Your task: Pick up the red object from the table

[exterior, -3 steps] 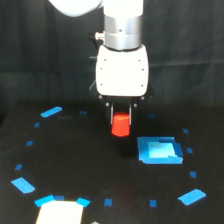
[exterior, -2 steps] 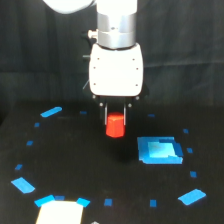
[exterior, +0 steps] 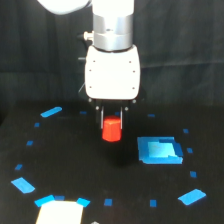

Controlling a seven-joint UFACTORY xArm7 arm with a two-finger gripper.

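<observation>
The red object (exterior: 111, 130) is a small red-orange stubby cylinder hanging between the dark fingers of my gripper (exterior: 112, 125), which is shut on it. It is lifted off the table (exterior: 100, 170), a flat black surface with blue tape marks. The white gripper body and arm rise above it at the centre of the exterior view. The object's top is hidden between the fingers.
A bright blue square patch (exterior: 159, 150) lies to the exterior view's right of the object. Blue tape pieces ring the area, such as one at the far left (exterior: 51, 111) and one at the lower right (exterior: 191, 197). A pale block (exterior: 59, 212) sits at the bottom edge.
The gripper has shifted slightly toward the exterior view's left, carrying the red object with it.
</observation>
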